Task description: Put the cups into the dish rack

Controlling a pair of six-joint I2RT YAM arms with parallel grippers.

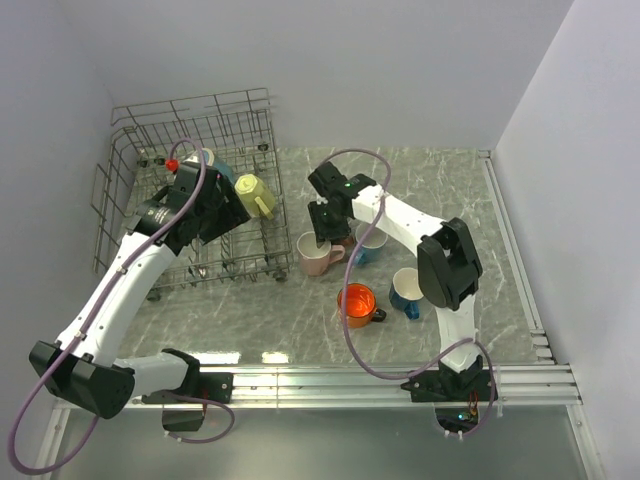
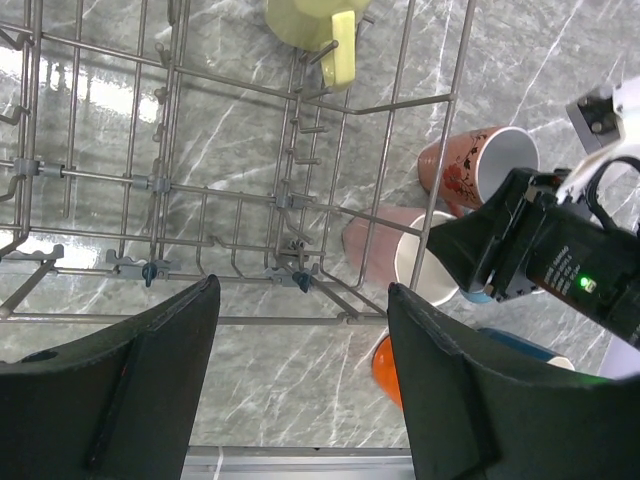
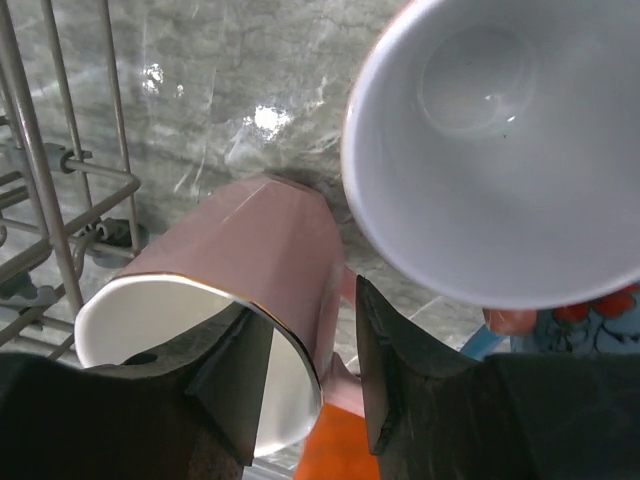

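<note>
The grey wire dish rack (image 1: 135, 215) stands at the far left with a pale yellow cup (image 1: 255, 195) inside, which the left wrist view shows on the tines (image 2: 315, 25). My left gripper (image 1: 205, 215) hovers over the rack floor, open and empty (image 2: 300, 290). My right gripper (image 1: 322, 232) is low over the pale pink cup (image 1: 318, 255). One of its fingers is inside the pale pink cup (image 3: 240, 270) and the other outside the wall, with gaps still showing (image 3: 305, 300). A salmon printed cup (image 3: 500, 150) lies just beside it.
A light blue cup (image 1: 370, 245), a dark blue cup (image 1: 407, 290) and an orange cup (image 1: 357, 303) stand on the marble table right of the rack. A teal cup (image 1: 222, 172) shows behind my left wrist in the rack. The rack's wire side (image 3: 60, 200) is near the pink cup.
</note>
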